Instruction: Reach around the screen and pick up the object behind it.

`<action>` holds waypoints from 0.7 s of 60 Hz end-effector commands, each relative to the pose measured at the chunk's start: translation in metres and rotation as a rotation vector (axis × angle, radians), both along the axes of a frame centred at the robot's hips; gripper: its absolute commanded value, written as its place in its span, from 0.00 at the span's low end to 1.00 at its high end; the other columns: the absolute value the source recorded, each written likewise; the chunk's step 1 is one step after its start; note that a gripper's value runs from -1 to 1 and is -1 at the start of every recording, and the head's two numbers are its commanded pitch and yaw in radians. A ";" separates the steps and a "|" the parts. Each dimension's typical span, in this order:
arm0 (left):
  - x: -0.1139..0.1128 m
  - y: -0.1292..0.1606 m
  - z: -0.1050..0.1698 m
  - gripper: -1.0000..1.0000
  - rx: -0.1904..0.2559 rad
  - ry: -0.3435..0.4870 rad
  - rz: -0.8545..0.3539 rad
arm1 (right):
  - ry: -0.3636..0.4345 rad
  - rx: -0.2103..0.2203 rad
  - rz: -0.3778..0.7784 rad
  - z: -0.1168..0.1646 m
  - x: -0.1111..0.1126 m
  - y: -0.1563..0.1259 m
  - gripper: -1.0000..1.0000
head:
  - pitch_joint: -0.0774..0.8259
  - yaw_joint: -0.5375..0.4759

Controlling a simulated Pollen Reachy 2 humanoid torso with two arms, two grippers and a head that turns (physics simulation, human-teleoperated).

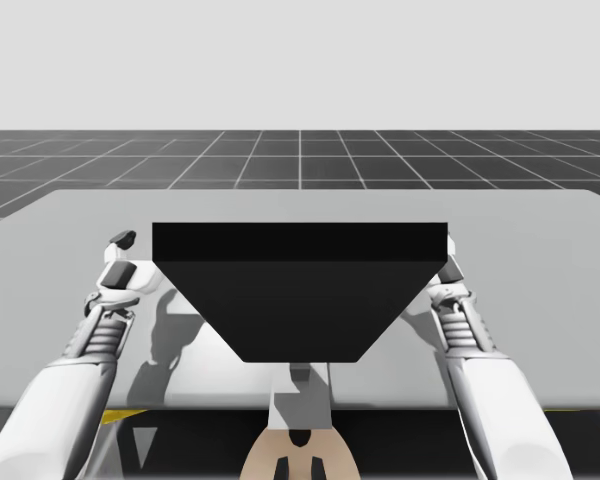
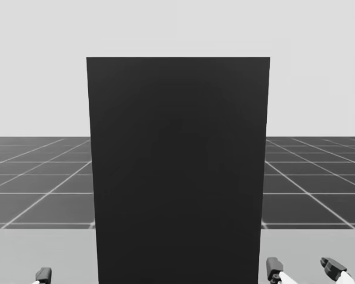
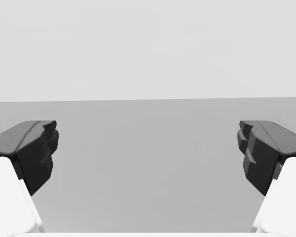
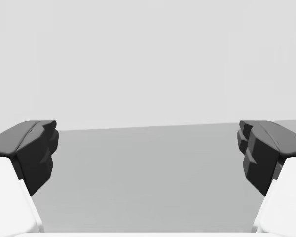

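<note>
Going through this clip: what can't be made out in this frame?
The object to pick up: the black screen covers the table just behind it in the high and head views, so its kind and place cannot be told.
The right gripper: in the high view, largely behind the screen's corner.
The left gripper: in the head view, cut off by the bottom edge.

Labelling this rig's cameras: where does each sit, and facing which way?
High view: above the table, looking down at the screen; torso, left arm and right arm show.
Head view: on my head, facing the screen; left gripper and right gripper show.
Left wrist view: on my left hand, looking across the table between open fingers.
Right wrist view: likewise, right hand.
High and head share the screen.
</note>
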State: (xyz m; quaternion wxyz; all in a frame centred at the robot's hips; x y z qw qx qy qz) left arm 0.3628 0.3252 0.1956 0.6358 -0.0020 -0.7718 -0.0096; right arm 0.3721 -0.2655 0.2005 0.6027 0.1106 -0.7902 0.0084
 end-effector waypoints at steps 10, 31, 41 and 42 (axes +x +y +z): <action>-0.001 0.002 -0.001 0.00 0.003 0.065 -0.047 | 0.081 -0.026 0.068 -0.007 -0.003 0.004 0.00 | 0.09 0.54; -0.026 -0.006 0.003 0.00 0.030 0.154 -0.489 | 0.052 -0.031 0.474 -0.007 -0.017 0.013 0.00 | 0.11 0.53; -0.043 -0.013 0.005 0.00 0.067 0.117 -0.679 | 0.013 -0.056 0.598 -0.003 -0.028 0.020 0.00 | 0.12 0.52; -0.045 -0.014 0.005 0.00 0.074 0.118 -0.698 | 0.015 -0.061 0.602 -0.003 -0.029 0.021 0.00 | 0.12 0.52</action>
